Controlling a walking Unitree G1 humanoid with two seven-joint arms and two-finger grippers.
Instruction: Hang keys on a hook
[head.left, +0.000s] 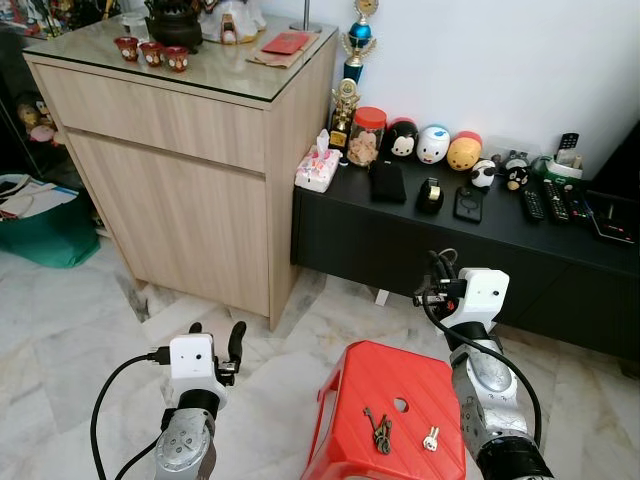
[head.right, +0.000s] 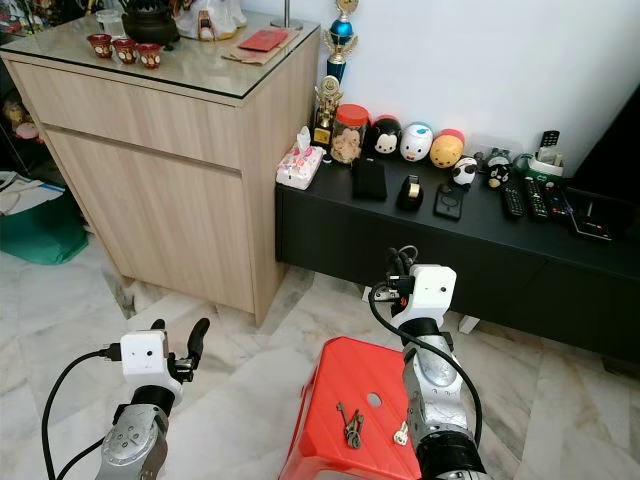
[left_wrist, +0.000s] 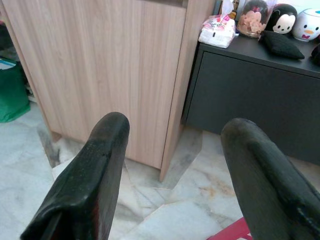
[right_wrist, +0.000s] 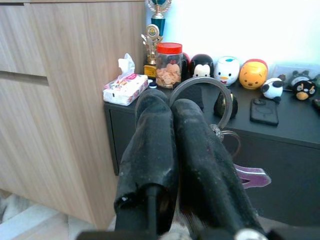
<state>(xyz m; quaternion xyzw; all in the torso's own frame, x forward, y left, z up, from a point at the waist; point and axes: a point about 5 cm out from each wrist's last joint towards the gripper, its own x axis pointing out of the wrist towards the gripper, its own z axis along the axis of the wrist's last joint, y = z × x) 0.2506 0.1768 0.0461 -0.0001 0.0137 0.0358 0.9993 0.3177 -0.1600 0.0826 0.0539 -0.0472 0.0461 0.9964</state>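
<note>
With my right gripper pinched shut on a key ring above the red stool, my left gripper wide, I must next find a hook.

A light wooden cabinet stands beside a low black console on marble floor.

front: wooden cabinet, black console block | floor gap before them open | below: red stool
</note>
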